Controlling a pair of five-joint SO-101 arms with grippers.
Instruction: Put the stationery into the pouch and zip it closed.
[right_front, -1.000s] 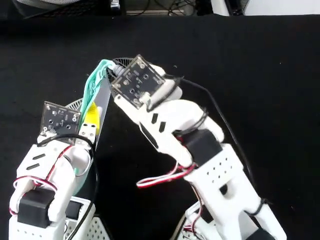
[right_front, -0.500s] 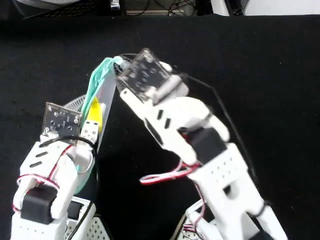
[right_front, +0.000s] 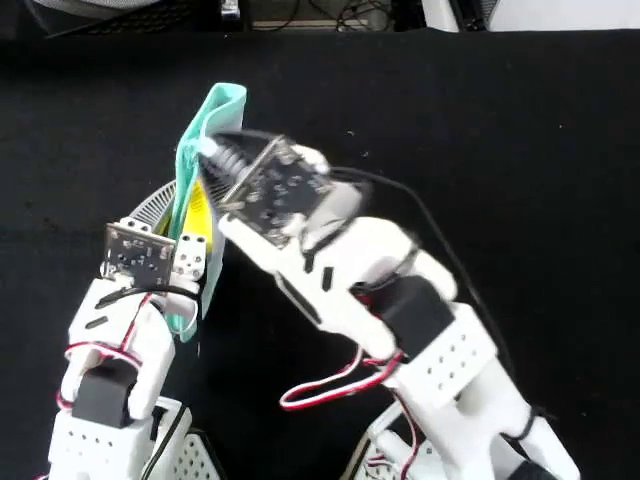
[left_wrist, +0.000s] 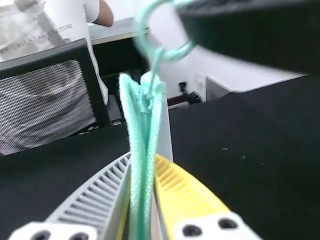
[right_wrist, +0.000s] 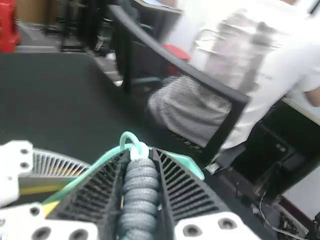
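A teal pouch (right_front: 207, 125) stands on edge above the black table. Its lower part sits between the grey and yellow fingers (right_front: 201, 205) of my left gripper (right_front: 186, 215), which is shut on it. In the left wrist view the pouch (left_wrist: 140, 115) rises between those fingers, with its zipper pull ring (left_wrist: 167, 50) at its upper end. My right gripper (right_front: 226, 158) is beside the pouch's top edge. In the right wrist view its black ribbed fingers (right_wrist: 175, 187) are shut on a grey cord (right_wrist: 138, 192) that ends in the teal zipper loop (right_wrist: 128, 139). No stationery is visible.
Black cloth (right_front: 500, 150) covers the table, with open room to the right and at the back. The two arm bases (right_front: 120, 450) stand at the front edge. A mesh chair (right_wrist: 200, 105) and a person's white sleeve (right_wrist: 280, 55) are behind the table.
The pouch has swung up from lying slanted and now stands higher and more upright. My right gripper pulled back toward the left arm; the left arm shifted slightly right.
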